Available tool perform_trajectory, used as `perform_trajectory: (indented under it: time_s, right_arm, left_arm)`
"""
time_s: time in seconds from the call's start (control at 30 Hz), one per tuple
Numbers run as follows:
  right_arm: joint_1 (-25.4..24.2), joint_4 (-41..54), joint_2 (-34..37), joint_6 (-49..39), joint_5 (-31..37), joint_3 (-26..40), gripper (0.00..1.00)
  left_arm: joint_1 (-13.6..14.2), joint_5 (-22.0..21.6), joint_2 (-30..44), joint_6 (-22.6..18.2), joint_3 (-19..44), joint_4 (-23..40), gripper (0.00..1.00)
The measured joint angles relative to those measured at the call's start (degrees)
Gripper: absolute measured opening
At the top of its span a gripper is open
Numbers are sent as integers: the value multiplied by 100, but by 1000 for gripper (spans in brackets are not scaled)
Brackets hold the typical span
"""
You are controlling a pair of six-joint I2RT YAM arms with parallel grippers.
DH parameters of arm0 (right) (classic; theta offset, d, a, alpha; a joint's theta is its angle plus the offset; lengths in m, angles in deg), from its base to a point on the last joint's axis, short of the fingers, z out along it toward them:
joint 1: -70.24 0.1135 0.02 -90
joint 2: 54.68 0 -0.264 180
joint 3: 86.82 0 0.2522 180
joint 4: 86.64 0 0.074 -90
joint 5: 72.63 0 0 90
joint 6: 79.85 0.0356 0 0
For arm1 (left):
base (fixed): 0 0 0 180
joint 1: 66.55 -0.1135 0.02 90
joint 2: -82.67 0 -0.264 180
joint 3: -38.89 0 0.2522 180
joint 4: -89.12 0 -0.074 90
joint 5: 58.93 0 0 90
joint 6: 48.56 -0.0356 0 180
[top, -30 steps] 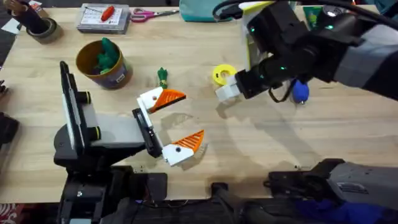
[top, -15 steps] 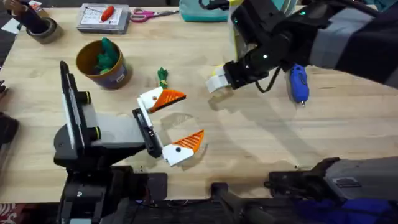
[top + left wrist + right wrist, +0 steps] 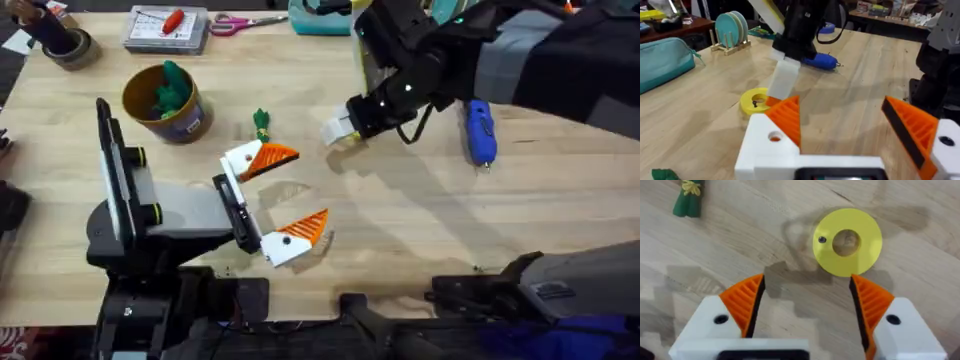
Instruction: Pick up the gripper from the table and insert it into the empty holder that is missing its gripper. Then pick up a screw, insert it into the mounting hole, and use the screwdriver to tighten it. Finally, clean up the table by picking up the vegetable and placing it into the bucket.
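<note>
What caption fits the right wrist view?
Open right gripper hovers above the wooden table, near the flat yellow ring; green vegetable lies apart.

On the counter (image 3: 400,230) the bucket (image 3: 165,103) stands far left, with the vegetable (image 3: 261,123) to its right. The left tool (image 3: 280,195) lies just before the vegetable. The right tool (image 3: 340,128) hangs right of the vegetable, and the screwdriver (image 3: 481,132) lies farther right.

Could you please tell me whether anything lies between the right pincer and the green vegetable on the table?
Nothing visible does. Bare wood separates the open right pincer from the vegetable. The yellow ring lies close by the pincer, off that line.
</note>
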Motion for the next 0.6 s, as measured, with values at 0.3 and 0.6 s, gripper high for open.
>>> perform_trajectory:
  time_s: [0.3,0.6]
  right_arm:
    - [4,-178,87,-50,4,17,988]
    - [1,-405,303,-184,9,25,970]
  left_arm:
    - [0,0,0,1,0,-1,985]
    - [0,0,0,1,0,0,985]
